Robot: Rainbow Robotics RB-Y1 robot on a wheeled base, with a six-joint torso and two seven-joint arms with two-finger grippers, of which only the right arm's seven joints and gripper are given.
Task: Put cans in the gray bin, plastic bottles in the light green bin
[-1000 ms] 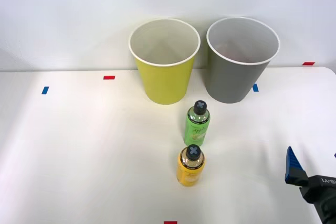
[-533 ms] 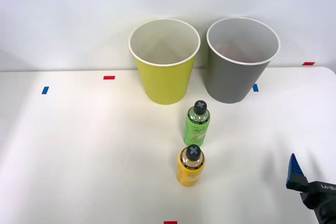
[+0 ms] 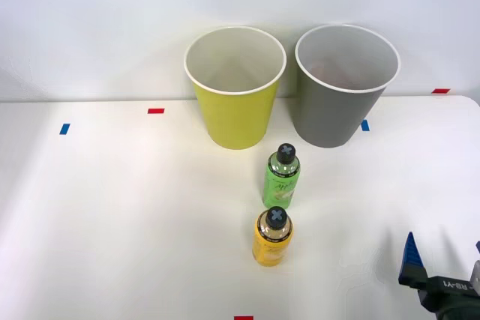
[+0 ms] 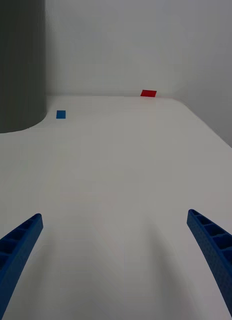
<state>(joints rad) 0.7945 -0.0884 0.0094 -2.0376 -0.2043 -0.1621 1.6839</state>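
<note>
right gripper [image 3: 442, 260] spread wide, holding nothing; likely heading for a bottle; next calls for reaching the yellow-orange bottle [image 3: 272, 237]

The white tabletop [image 3: 112, 207] carries two bottles up and left of the right gripper [image 3: 442, 264]: the yellow-orange bottle [image 3: 273, 237] nearer it, the green bottle [image 3: 282, 177] just beyond. Farther off stand the gray bin [image 3: 337, 106] and, to its left, the light green bin [image 3: 234, 110]. Small red and blue tape marks [image 3: 155, 111] dot the surface.
</note>
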